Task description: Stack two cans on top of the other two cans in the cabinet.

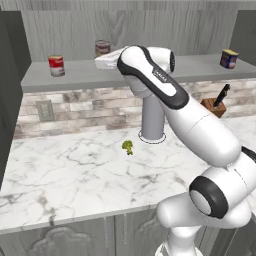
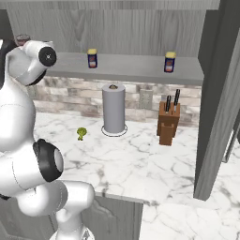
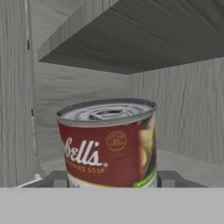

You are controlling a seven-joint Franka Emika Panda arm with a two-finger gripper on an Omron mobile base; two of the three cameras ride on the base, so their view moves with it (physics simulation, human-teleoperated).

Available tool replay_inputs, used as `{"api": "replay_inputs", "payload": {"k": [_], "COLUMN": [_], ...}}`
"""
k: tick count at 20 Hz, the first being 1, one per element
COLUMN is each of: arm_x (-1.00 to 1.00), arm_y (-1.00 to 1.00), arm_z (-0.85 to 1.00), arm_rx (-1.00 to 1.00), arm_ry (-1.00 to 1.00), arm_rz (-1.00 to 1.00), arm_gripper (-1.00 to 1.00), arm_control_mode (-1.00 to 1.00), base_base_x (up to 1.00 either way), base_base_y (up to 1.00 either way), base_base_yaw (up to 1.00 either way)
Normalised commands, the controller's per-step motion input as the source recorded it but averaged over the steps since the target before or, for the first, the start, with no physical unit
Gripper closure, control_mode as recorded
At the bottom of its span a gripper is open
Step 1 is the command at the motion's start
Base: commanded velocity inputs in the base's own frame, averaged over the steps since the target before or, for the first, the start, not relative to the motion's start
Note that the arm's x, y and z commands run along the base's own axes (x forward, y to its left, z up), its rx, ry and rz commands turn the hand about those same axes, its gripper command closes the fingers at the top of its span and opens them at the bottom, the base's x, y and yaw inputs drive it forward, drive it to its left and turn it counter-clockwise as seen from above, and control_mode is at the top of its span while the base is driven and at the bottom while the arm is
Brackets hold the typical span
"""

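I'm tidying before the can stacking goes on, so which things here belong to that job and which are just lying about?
Job:
- soup can, between the gripper fingers
- red-and-white can
- two blue cans
- cabinet shelf

Lying about:
- paper-towel roll
- knife block
- broccoli
- counter

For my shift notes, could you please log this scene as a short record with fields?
shelf: cabinet shelf holds four cans, none stacked
soup can: between the fingers, lifted or not unclear
red-and-white can: upright, left end
blue cans: one mid-shelf, one right
counter: paper-towel roll, knife block, broccoli
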Motion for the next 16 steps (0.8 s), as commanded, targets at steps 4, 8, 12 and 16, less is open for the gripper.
{"api": "replay_inputs", "payload": {"k": [4, 8, 12, 16], "arm_x": [0.01, 0.03, 0.01, 0.0], "arm_y": [0.29, 0.23, 0.26, 0.32], "arm_z": [0.32, 0.33, 0.29, 0.14], "arm_rx": [0.0, 0.03, 0.01, 0.0], "arm_ry": [0.05, 0.12, 0.16, 0.07], "arm_rz": [0.0, 0.0, 0.03, 0.03], "arm_gripper": [1.0, 1.0, 1.0, 1.0], "arm_control_mode": [-1.0, -1.0, -1.0, -1.0], "base_base_x": [0.0, 0.0, 0.0, 0.0], "base_base_y": [0.0, 0.0, 0.0, 0.0], "base_base_yaw": [0.0, 0.0, 0.0, 0.0]}}
